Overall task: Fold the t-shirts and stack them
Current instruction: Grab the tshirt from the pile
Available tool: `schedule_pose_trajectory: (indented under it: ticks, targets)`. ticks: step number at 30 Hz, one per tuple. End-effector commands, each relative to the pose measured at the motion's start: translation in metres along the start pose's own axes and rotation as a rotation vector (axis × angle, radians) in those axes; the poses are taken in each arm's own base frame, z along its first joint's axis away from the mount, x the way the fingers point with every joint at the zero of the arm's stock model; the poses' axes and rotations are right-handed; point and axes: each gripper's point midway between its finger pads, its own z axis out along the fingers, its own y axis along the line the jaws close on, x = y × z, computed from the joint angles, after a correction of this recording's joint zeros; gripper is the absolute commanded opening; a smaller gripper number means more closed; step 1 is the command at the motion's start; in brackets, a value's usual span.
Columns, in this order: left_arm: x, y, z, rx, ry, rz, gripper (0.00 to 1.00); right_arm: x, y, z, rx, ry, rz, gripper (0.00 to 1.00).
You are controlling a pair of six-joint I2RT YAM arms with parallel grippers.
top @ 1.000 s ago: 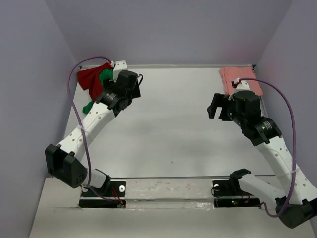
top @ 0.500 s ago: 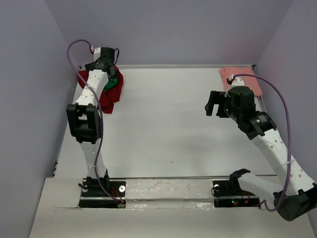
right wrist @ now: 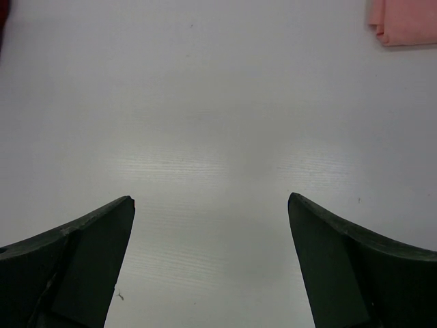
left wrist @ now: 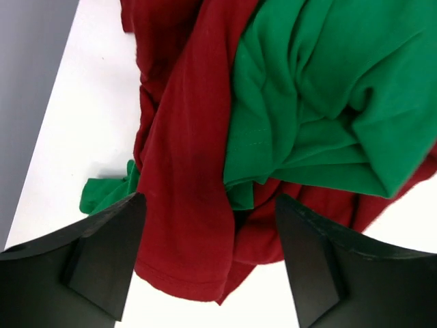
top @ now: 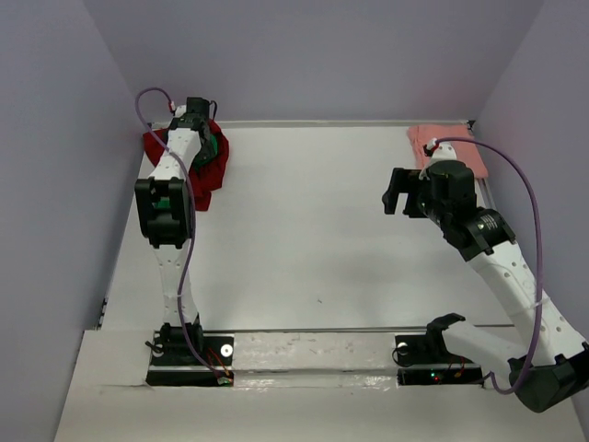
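Left wrist view: my left gripper (left wrist: 209, 199), jaws apart, hangs over the dark red shirt (left wrist: 181, 150) and green shirt (left wrist: 321, 89), tangled at far left; separating one looks like the step in hand, so next I must pinch a single layer; my right gripper (right wrist: 210, 199) gapes empty over the table (right wrist: 205, 102); the pink shirt (top: 444, 144) lies folded far right.

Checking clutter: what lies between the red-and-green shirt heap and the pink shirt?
Bare table only, from heap to pink shirt, in the top view.
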Motion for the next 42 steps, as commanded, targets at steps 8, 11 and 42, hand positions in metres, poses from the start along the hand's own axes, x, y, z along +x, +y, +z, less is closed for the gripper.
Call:
schedule_pose_trajectory:
  ticks: [8, 11, 42]
  targets:
    - [-0.002, 0.012, 0.002, -0.033, 0.021, -0.03, 0.8, -0.008, 0.004, 0.003, -0.017, -0.05, -0.011, 0.99]
    - [0.0, 0.013, 0.005, -0.032, 0.018, -0.03, 0.75, -0.005, 0.005, 0.003, -0.02, -0.044, -0.006, 0.99]
    - [-0.196, 0.086, -0.201, 0.192, -0.59, -0.189, 0.0, 0.026, 0.025, 0.03, -0.102, 0.114, 0.016, 0.97]
